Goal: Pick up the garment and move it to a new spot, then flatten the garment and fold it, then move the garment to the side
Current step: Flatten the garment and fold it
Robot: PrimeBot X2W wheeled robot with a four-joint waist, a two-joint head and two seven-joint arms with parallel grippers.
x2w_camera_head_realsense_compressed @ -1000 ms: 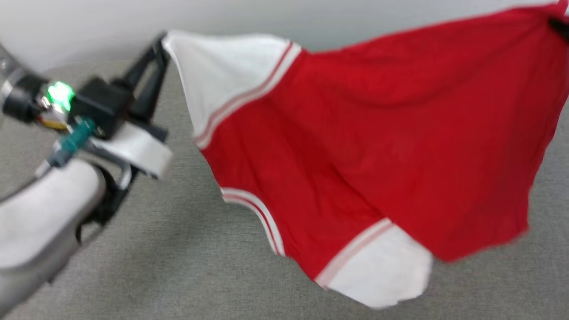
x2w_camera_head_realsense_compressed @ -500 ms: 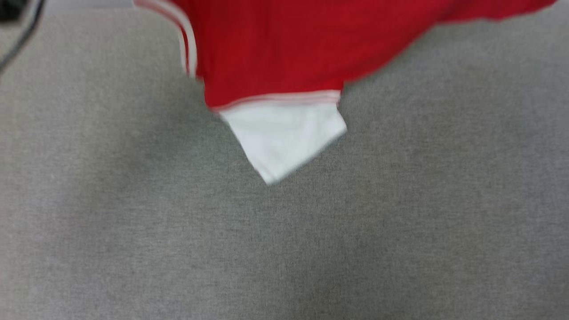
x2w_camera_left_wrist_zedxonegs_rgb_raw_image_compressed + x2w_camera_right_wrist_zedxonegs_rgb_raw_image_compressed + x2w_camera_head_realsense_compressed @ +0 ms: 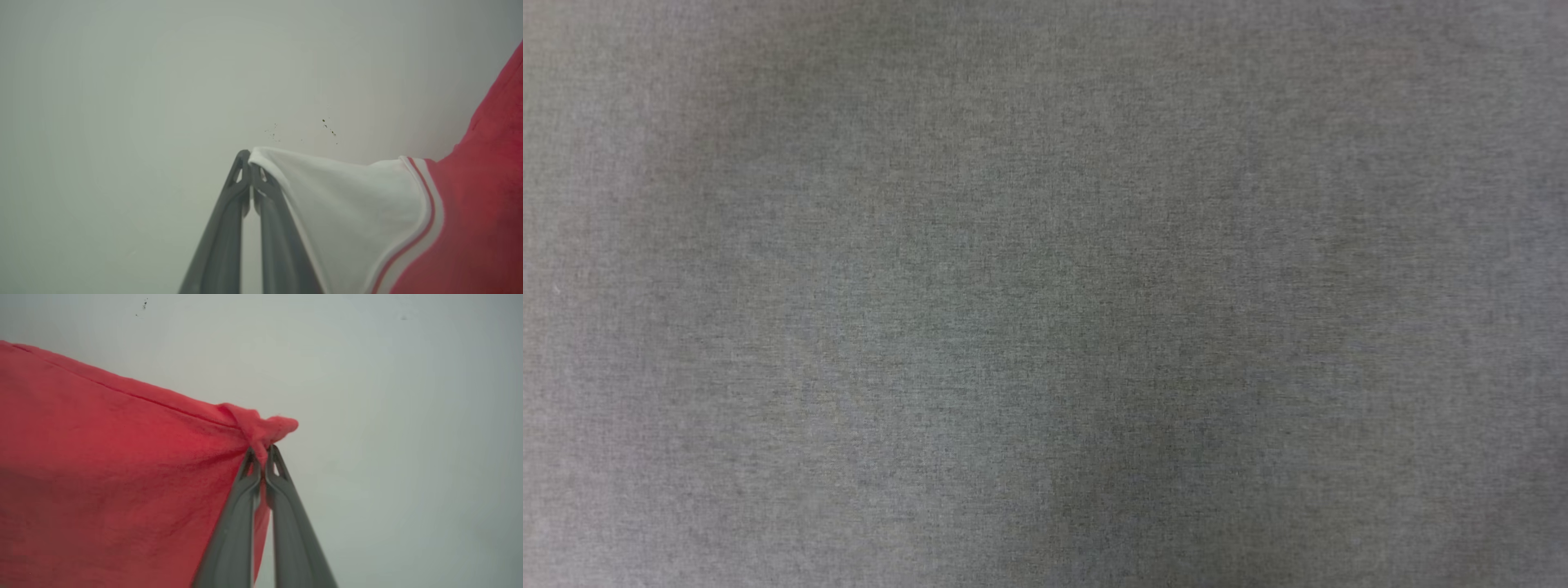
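The garment (image 3: 367, 212) is a red shirt with white sleeves and red-and-white trim, held up in the air in front of a pale wall. In the left wrist view my left gripper (image 3: 250, 157) is shut on the tip of a white sleeve, and the cloth hangs off to the right. In the right wrist view my right gripper (image 3: 262, 453) is shut on a bunched red corner of the garment (image 3: 102, 465), whose body spreads away to the left.
The head view looks straight down on a grey cloth-covered surface (image 3: 1045, 294). A plain pale wall (image 3: 122, 102) with a few small dark specks stands behind both grippers.
The head camera has tilted down, so the garment and the left arm have slid out of the top of that view, leaving the grey surface.
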